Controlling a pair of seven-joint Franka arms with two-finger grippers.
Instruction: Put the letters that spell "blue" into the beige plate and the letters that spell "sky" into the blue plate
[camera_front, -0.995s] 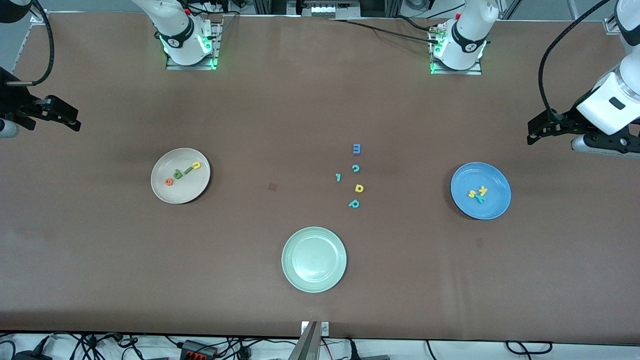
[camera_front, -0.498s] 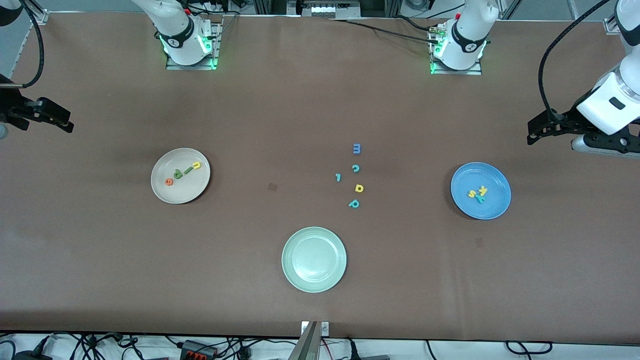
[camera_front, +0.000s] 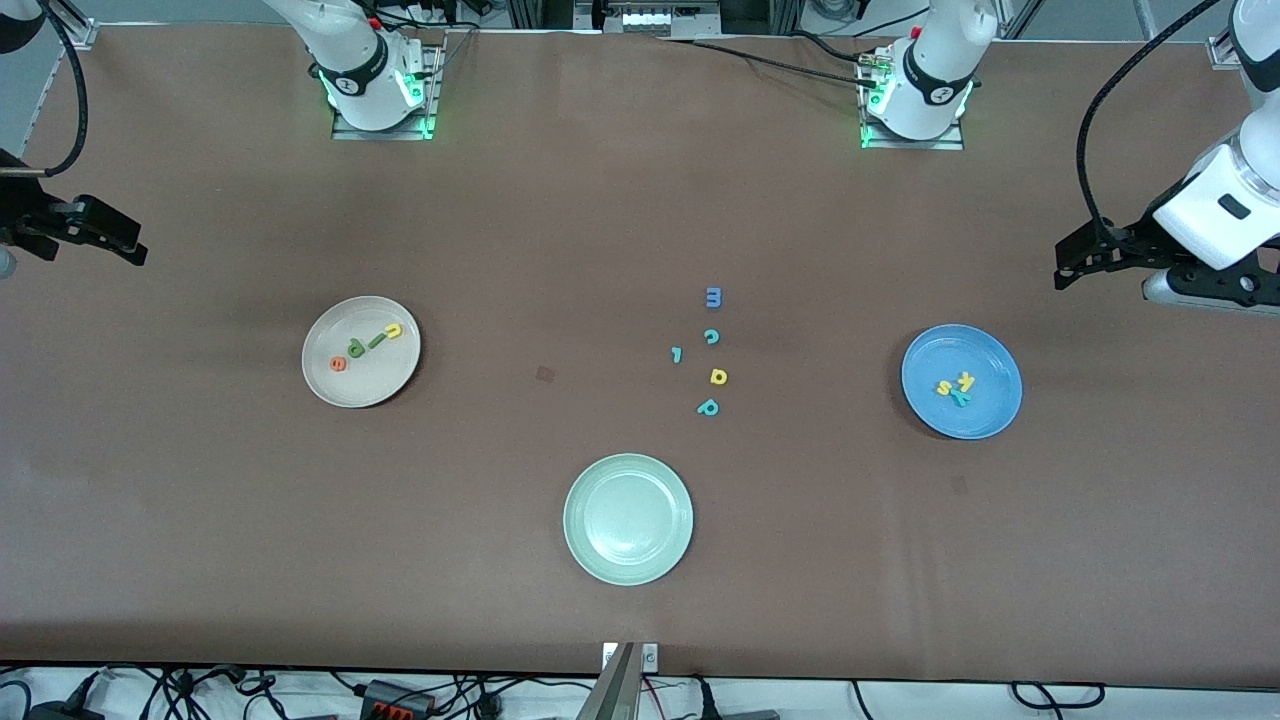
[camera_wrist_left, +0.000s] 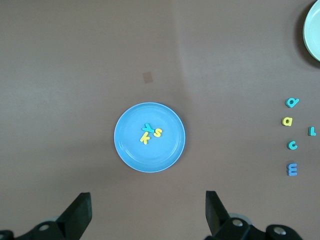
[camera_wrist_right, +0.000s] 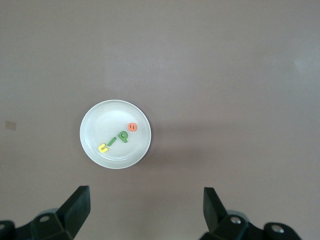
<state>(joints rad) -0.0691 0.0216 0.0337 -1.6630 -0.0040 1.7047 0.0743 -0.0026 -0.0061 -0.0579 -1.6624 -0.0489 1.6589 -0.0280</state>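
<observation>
The beige plate (camera_front: 318, 385) lies toward the right arm's end and holds the green b (camera_front: 356, 349), green l (camera_front: 376, 340), yellow u (camera_front: 393, 330) and orange e (camera_front: 338, 364). In the blue plate (camera_front: 985, 420), toward the left arm's end, rest the yellow s (camera_front: 944, 388), yellow k (camera_front: 966, 380) and teal y (camera_front: 959, 398). My right gripper (camera_front: 135, 245) hangs open and empty over the table's end, high above the beige plate (camera_wrist_right: 100, 120). My left gripper (camera_front: 1063, 268) is open and empty too, high above the blue plate (camera_wrist_left: 130, 155).
A pale green plate (camera_front: 628, 575) with nothing in it sits nearest the front camera. Mid-table lie loose letters: a blue m (camera_front: 713, 297), teal c (camera_front: 711, 337), teal hooked bar (camera_front: 677, 354), yellow looped letter (camera_front: 718, 376) and teal looped letter (camera_front: 708, 407).
My right gripper drew back a little toward its end of the table, then held still. The left arm, plates and letters have not moved.
</observation>
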